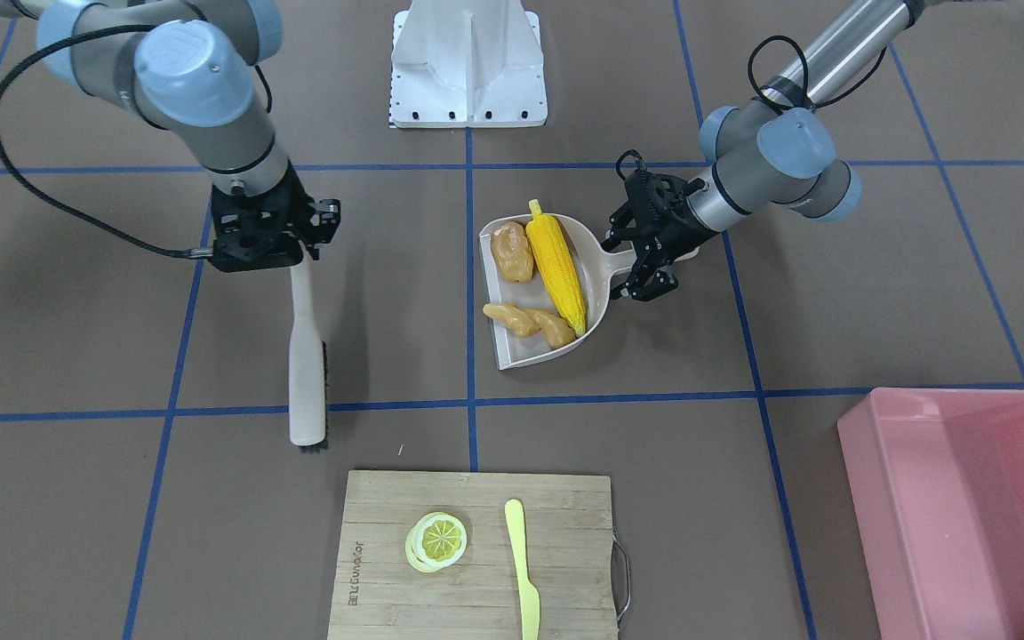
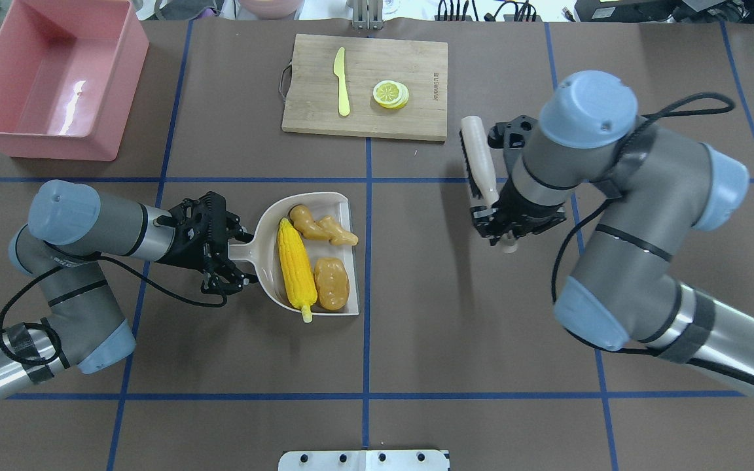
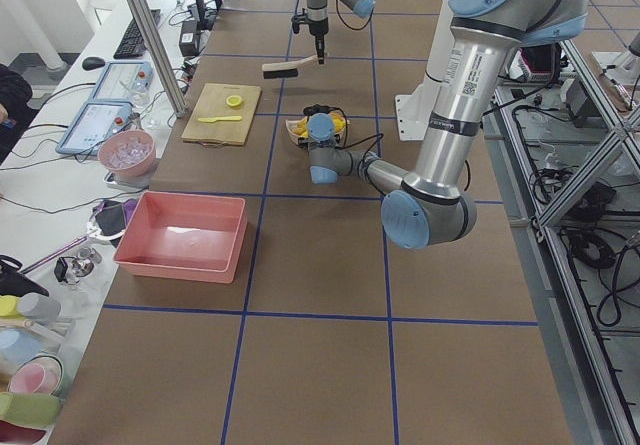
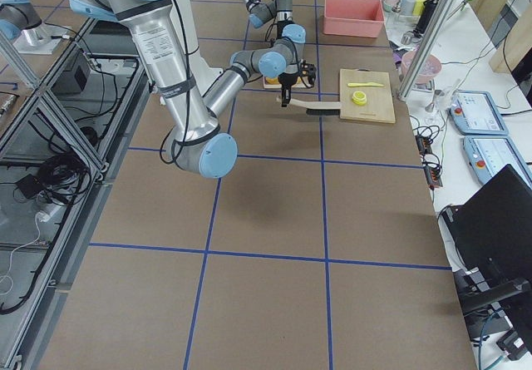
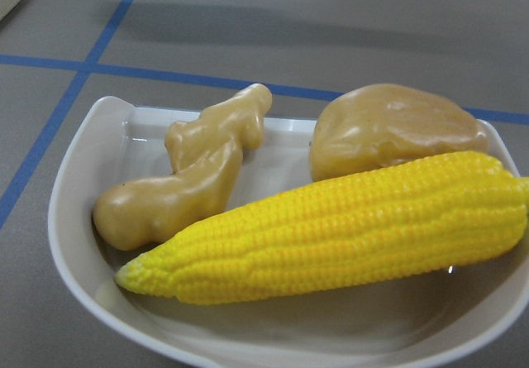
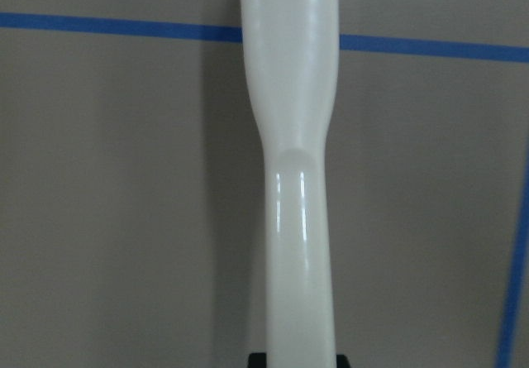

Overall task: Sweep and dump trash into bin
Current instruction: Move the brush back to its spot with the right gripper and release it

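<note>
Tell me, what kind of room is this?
Probably a robot lab, not a kitchen. The left arm and right arm work at a table marked with blue tape, with a dustpan of toy food and a brush; tablets sit alongside.

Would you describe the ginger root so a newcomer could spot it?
Find the white dustpan mid-table at the left gripper. Inside, the ginger root is the tan, knobbly, branching piece, unlike the rounded potato and yellow corn cob.
</note>
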Controlling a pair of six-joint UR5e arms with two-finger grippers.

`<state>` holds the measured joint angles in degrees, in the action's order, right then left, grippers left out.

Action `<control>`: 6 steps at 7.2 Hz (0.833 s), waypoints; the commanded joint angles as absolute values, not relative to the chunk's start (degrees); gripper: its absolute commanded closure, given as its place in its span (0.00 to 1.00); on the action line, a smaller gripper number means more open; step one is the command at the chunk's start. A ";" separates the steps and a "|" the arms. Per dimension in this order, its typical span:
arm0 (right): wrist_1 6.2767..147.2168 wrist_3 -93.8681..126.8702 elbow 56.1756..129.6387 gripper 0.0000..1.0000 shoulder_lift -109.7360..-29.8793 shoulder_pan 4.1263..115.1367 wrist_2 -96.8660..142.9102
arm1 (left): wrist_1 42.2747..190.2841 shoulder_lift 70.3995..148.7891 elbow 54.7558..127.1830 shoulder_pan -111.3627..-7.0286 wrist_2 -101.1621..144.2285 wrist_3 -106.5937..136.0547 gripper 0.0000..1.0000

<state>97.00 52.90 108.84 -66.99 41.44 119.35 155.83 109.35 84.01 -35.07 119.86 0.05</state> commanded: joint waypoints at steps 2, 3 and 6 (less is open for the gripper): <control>91.43 38.60 110.48 1.00 -85.64 55.15 123.63 | 155.83 109.34 84.11 -35.07 119.79 -0.62 0.59; 83.23 38.67 112.22 1.00 -95.09 56.67 124.71 | 155.83 109.34 84.11 -35.07 119.79 -0.62 0.63; 64.45 39.46 111.53 1.00 -110.46 58.88 126.03 | 155.74 109.34 85.51 -35.07 119.88 -0.53 0.70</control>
